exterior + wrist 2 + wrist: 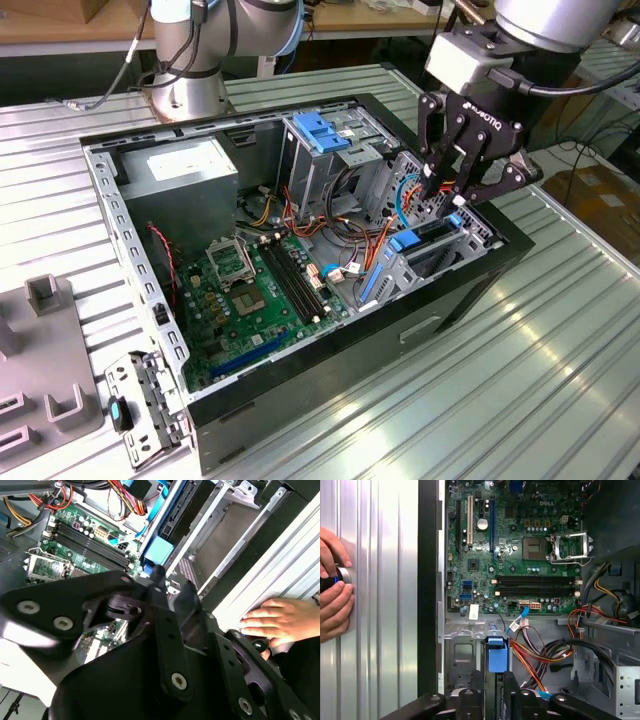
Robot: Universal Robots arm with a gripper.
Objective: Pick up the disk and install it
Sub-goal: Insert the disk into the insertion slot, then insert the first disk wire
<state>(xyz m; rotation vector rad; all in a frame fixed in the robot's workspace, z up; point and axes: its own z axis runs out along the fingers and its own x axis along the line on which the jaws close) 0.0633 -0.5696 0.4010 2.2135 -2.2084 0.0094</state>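
One disk (432, 243) and it's already standing on edge in the drive bay, along the edge of the open case (330, 392) at the exterior view's right. Its blue rail shows in the second wrist view (159, 551). So the pick-up looks done, and by my read we're into the install, somewhere around seating.

The end effector (447, 195) hangs right above the disk's upper edge. Whether it is clamped on the disk or clear of it, I cannot tell.

The disk looks tipped in the bay, not sunk flush, so I'd call it not fully home yet. Finishing would call for a straight press along the bay's guides, with no twist. Orange and red cables (375, 238) crowd in just beside the bay, toward the motherboard (250, 290), and could snag.

A person's hand (332, 595) rests on the surface (520, 370) outside the case.
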